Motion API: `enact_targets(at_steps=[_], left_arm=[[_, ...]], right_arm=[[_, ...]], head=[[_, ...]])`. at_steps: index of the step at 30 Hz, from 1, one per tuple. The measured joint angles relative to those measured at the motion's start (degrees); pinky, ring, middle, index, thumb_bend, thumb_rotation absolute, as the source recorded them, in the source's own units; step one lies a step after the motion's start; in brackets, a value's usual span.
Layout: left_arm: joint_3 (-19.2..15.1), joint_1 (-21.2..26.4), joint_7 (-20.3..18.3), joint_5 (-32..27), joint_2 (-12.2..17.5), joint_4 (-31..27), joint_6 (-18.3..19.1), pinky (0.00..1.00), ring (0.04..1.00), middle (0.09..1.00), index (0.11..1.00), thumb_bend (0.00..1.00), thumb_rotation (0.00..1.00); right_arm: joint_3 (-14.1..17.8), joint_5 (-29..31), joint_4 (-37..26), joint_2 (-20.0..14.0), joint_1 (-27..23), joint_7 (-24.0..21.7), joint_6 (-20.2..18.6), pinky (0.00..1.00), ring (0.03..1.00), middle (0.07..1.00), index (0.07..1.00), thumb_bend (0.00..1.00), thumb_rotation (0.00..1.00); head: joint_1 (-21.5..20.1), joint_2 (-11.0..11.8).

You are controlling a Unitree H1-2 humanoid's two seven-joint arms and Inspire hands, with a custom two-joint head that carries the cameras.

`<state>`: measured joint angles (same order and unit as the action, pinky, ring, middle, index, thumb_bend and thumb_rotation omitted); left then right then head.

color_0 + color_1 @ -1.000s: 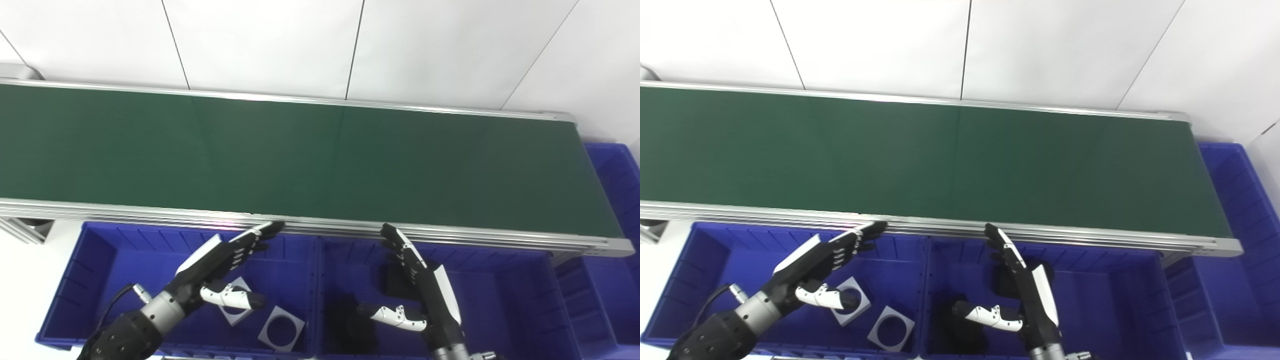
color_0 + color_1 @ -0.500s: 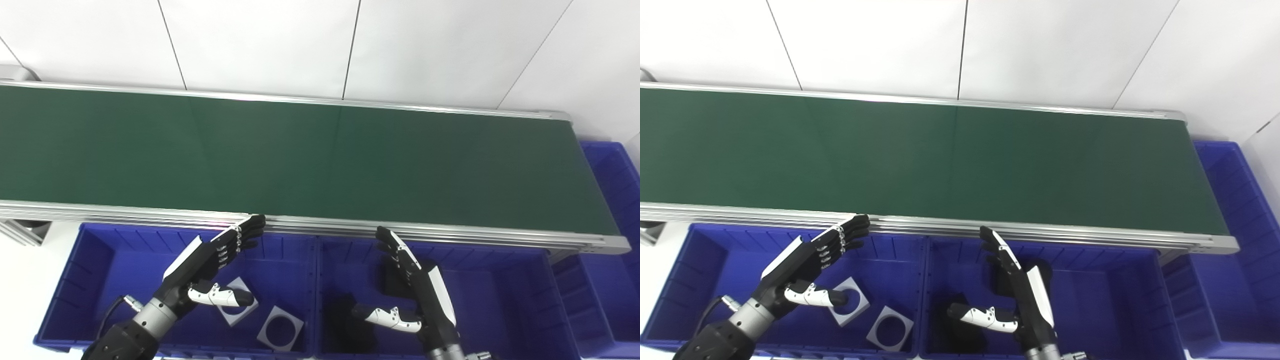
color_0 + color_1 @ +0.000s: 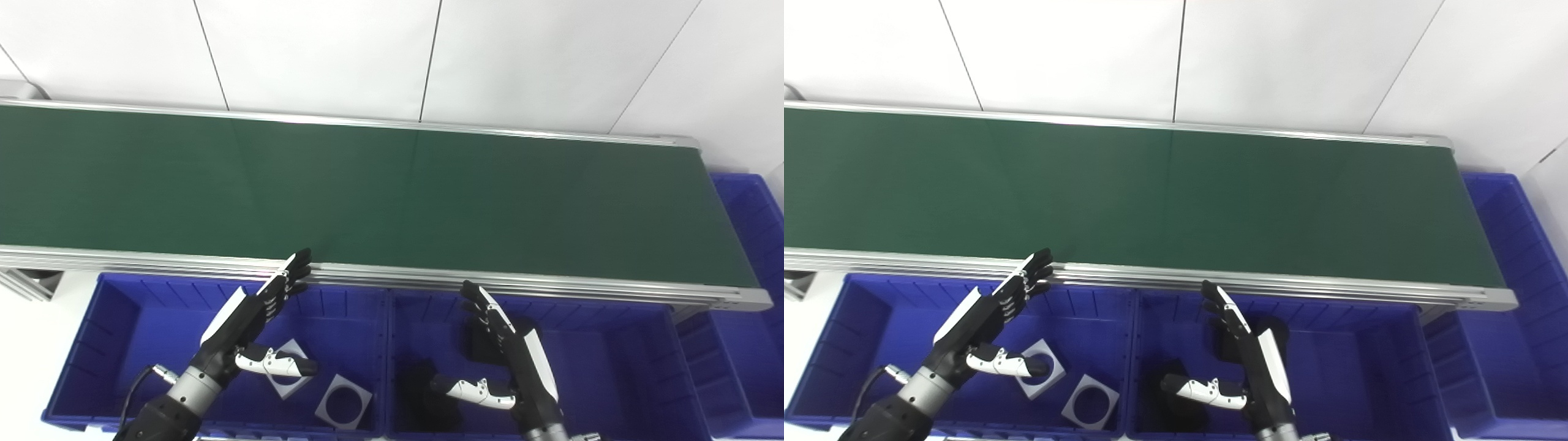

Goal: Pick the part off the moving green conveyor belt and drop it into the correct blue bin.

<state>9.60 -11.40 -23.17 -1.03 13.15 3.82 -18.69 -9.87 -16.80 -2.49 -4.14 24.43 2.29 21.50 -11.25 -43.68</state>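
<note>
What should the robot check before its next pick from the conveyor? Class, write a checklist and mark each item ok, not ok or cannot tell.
1. Part present on the green conveyor belt: not ok, none is visible.
2. Left hand empty, fingers apart: ok.
3. Right hand empty, fingers apart: ok.
4. Both hands clear of the belt surface: ok, they hover over the bins, left fingertips by the near rail.
5. Left blue plastic bin holds grey square plates with round holes: ok, two visible.
6. Middle blue plastic bin holds dark parts: ok, their shape cannot be told.
</note>
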Motion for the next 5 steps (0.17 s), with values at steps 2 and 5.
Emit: enact_targets(at_steps=[2, 5], left_arm=[[0.0, 0.0, 0.14, -0.11, 0.0, 0.16, -0.11, 0.94, 0.977, 1.0, 1.0, 1.0, 0.34], [0.04, -0.04, 0.23, -0.11, 0.01, 0.34, -0.21, 0.94, 0.974, 1.0, 1.0, 1.0, 0.35]], right_arm=[[0.0, -0.12, 0.05, -0.05, 0.0, 0.0, 0.0, 0.81, 0.868, 0.903, 0.928, 0.92, 0.45], [-0.01, -0.14, 0.2, -0.1, -0.01, 0.0, 0.0, 0.81, 0.873, 0.904, 0.928, 0.92, 0.45]], head=[[0.0, 0.09], [0.0, 0.09]])
